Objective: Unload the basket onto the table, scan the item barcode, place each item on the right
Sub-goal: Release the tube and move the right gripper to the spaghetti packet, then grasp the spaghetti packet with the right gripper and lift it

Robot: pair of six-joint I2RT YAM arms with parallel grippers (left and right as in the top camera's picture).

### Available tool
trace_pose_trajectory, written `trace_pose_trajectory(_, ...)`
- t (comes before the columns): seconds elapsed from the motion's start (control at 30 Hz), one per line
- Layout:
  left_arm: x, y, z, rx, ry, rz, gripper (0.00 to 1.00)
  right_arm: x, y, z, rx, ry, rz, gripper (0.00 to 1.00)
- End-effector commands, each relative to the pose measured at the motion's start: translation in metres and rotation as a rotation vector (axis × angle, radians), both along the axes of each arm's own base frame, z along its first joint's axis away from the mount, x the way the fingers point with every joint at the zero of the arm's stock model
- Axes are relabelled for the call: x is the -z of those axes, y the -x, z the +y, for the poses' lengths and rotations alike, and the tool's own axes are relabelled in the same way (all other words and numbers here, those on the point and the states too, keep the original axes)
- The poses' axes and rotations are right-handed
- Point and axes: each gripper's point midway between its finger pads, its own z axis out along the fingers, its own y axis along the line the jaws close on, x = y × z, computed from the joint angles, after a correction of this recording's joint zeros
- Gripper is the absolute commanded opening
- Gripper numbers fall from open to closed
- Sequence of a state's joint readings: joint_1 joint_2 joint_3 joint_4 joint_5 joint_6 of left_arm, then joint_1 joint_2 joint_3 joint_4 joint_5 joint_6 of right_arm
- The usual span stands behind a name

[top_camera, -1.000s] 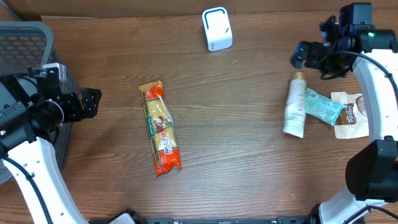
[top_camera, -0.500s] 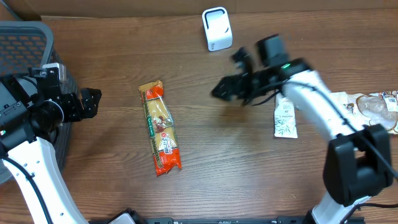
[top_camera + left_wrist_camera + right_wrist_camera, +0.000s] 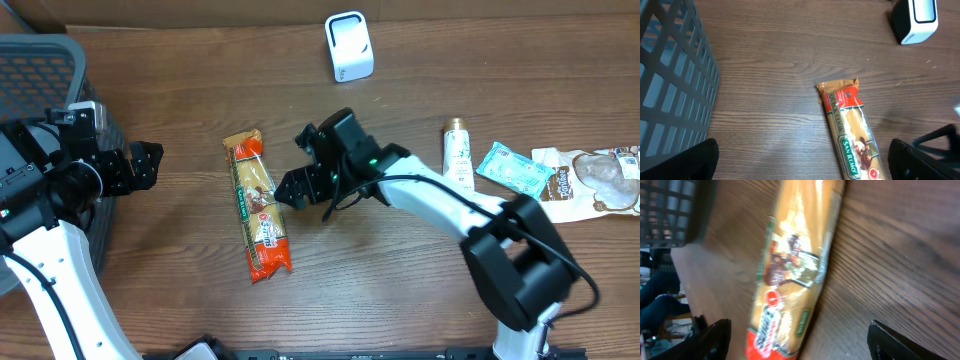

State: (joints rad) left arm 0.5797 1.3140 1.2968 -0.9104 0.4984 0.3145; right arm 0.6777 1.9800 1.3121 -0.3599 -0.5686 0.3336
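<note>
The item is a long orange and red pasta packet (image 3: 257, 205) lying flat on the wooden table, label side up; no barcode shows on it. The white scanner (image 3: 348, 47) stands at the back. My right gripper (image 3: 297, 163) hovers just right of the packet's middle, open, with nothing held. In the right wrist view the packet (image 3: 790, 275) lies below and ahead of that gripper (image 3: 800, 342). My left gripper (image 3: 145, 165) is open at the left, well short of the packet (image 3: 847, 130). The scanner (image 3: 917, 20) shows at the left wrist view's top right.
A dark mesh basket (image 3: 40, 70) stands at the far left, beside my left arm. A white bottle (image 3: 458, 150), a teal packet (image 3: 515, 168) and a brown and white pouch (image 3: 585, 180) lie at the right.
My right arm has swung from the far right across the table to just beside the pasta packet. The bottle at the right has shifted. The left arm has not moved.
</note>
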Motion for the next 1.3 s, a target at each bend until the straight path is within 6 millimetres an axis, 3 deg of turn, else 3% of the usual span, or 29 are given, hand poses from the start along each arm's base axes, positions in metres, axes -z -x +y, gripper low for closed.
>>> trace_pose_trajectory(0.0,-0.001,-0.001,-0.001,0.017,0.000,-0.008,0.99,0.025,0.004,0.002,0.014,0.018,0.055,0.86)
trace_pose_trajectory(0.4,-0.001,-0.001,-0.001,0.017,0.000,-0.008,1.00,0.053,0.023,0.033,-0.054,0.007,0.045,0.80)
trace_pose_trajectory(0.63,-0.001,-0.001,-0.001,0.017,0.000,-0.008,1.00,0.080,0.033,0.047,0.013,0.034,0.115,0.78)
trace_pose_trajectory(0.8,-0.001,-0.001,-0.001,0.017,0.000,-0.008,1.00,0.088,0.040,0.055,0.026,0.027,0.143,0.61)
trace_pose_trajectory(1.1,-0.001,-0.001,-0.001,0.017,0.000,-0.008,1.00,0.079,0.049,0.059,-0.020,-0.018,0.190,0.10)
trace_pose_trajectory(1.27,-0.001,-0.001,-0.001,0.017,0.000,-0.008,0.99,0.060,0.037,0.054,-0.013,-0.066,0.194,0.04)
